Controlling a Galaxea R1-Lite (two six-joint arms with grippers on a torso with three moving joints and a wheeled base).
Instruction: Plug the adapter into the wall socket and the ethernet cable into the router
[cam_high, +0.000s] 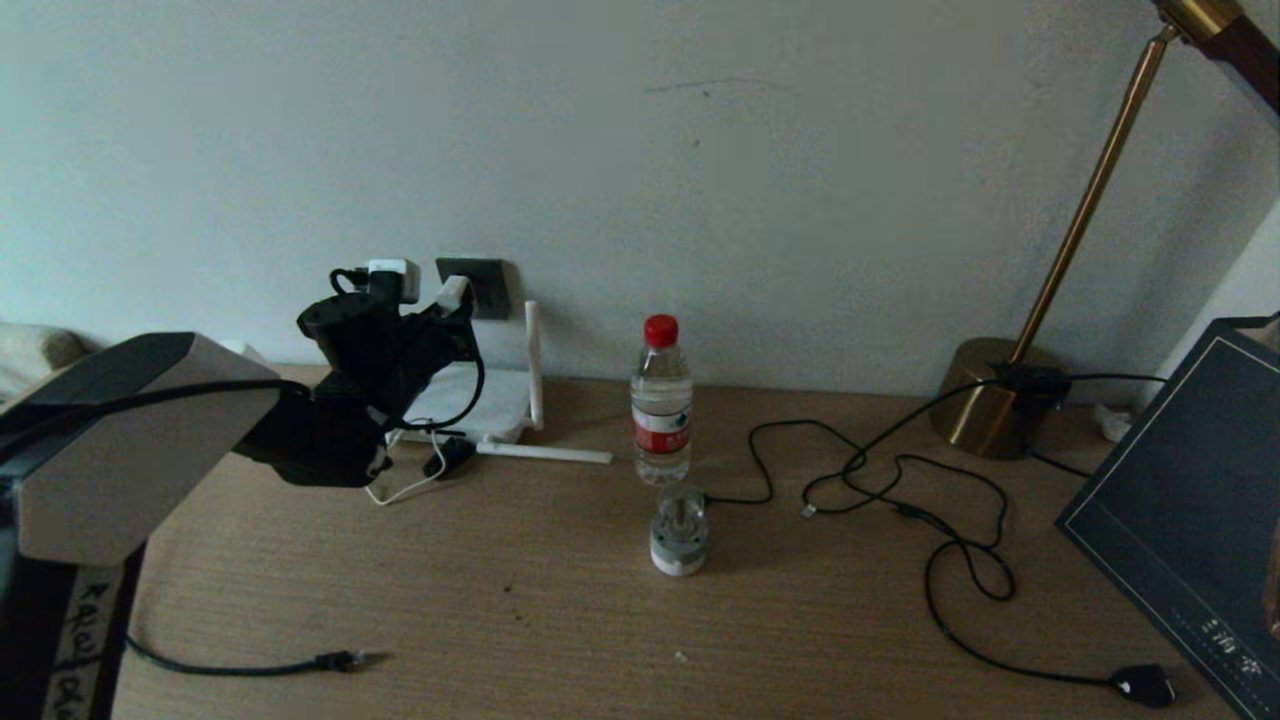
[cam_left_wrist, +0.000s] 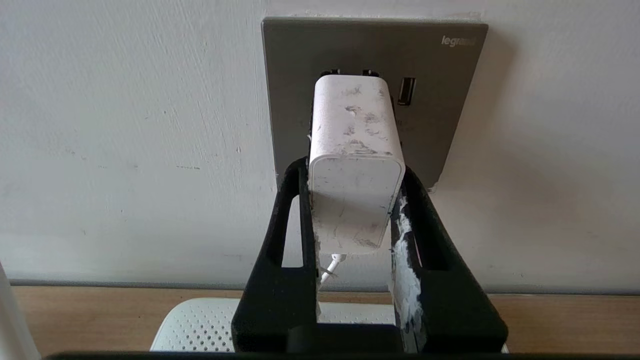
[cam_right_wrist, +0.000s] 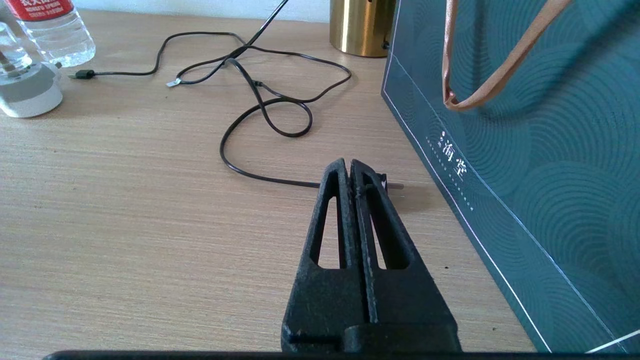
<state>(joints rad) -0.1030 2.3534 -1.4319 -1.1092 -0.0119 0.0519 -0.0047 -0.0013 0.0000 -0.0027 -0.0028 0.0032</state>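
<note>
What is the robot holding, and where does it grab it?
The left gripper pinches the white adapter by its two sides, at the wall socket. The right gripper holds nothing.

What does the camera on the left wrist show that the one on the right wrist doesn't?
Only the left wrist view shows the left gripper clamped on the white adapter, held at the grey wall socket, with the router below. Only the right wrist view shows the shut right gripper over a black cord, a water bottle, the brass lamp base and a teal bag. Both show the wooden table and pale wall.
</note>
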